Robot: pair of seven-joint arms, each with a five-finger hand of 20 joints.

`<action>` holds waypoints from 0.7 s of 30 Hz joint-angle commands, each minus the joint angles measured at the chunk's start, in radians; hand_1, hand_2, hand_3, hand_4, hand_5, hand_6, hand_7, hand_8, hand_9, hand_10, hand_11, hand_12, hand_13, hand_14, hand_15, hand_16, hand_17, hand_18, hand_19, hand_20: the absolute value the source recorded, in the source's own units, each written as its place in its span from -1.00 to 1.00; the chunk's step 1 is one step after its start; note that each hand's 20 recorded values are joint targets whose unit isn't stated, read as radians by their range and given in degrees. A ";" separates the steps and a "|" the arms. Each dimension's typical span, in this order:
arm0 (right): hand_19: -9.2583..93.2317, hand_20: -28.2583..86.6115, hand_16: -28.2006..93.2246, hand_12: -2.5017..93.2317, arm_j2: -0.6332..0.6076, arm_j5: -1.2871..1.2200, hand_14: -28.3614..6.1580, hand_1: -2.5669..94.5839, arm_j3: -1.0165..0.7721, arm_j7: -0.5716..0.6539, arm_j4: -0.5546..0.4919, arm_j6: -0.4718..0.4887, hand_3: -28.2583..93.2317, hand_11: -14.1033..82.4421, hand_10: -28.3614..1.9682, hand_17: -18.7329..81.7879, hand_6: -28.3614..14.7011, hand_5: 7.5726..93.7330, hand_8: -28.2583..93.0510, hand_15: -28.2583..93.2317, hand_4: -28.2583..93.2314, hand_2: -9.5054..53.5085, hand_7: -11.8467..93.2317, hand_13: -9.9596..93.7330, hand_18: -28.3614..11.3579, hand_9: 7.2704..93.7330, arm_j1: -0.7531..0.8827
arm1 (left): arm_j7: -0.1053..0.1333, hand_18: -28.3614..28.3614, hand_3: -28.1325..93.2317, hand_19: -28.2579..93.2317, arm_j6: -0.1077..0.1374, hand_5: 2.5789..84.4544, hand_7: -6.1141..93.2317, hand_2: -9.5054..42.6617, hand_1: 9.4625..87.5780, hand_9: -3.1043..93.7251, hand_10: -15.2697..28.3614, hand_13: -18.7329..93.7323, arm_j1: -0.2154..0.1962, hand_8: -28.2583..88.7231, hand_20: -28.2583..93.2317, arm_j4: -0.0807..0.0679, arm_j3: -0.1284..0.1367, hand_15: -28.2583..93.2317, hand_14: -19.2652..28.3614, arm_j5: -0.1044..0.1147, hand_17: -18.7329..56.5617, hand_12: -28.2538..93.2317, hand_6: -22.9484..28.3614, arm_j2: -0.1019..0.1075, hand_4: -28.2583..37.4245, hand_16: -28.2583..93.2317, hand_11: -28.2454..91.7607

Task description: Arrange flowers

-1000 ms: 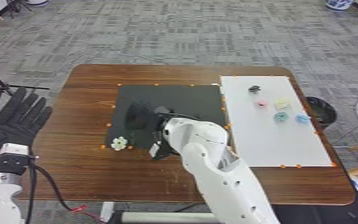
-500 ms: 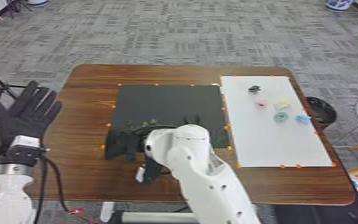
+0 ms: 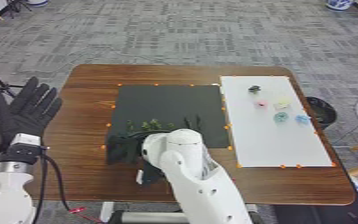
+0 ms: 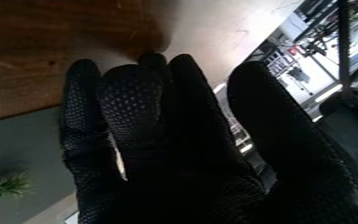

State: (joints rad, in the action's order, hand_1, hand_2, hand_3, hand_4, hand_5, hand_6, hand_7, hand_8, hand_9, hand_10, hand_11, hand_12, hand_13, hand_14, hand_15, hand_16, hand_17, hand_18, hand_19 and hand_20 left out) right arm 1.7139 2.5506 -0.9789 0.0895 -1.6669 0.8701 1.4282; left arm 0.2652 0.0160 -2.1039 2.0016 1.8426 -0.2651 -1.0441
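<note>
In the head view, my right hand is over the lower left part of the black mat, hiding the mat's corner there. Just beyond it on the mat are green sprigs. On the white board lie a dark flower, a pink one, a pale yellow one, a teal one and a blue one. My left hand is open, left of the table. In the right wrist view, my right hand has relaxed, nearly straight fingers; green sprigs lie beside it.
Orange markers line the edges of the mat and board on the brown table. A black bin stands on the floor beyond the table's right edge. The right forearm crosses the table's near edge.
My right hand has moved from the mat's middle toward its near left corner, uncovering the green sprigs and covering the white flower seen there before. My left hand has shifted slightly and its fingers have closed a little.
</note>
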 commanded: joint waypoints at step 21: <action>0.67 -0.02 -0.06 -0.73 -0.038 -0.054 -0.03 -0.27 0.034 0.073 -0.007 -0.282 0.69 -0.53 -0.32 -0.02 -0.10 0.00 -0.69 0.67 -0.88 -0.28 -0.60 0.50 -0.66 -0.12 0.030 | -0.038 0.46 0.34 0.02 -0.010 -0.14 -0.75 0.04 -0.49 -0.31 0.40 -0.31 -0.009 -0.65 -0.45 0.000 -0.009 -0.24 0.42 -0.021 -0.78 -0.43 0.24 -0.005 -1.00 -0.63 -0.27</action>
State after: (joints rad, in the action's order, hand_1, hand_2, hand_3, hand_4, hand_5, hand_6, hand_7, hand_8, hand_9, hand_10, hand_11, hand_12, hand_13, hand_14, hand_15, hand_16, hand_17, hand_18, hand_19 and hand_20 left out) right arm 1.6881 2.5143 -0.9538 0.1612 -1.6650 0.6646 1.4491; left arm 0.2398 0.0150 -2.1066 2.0005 1.8342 -0.2805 -1.0450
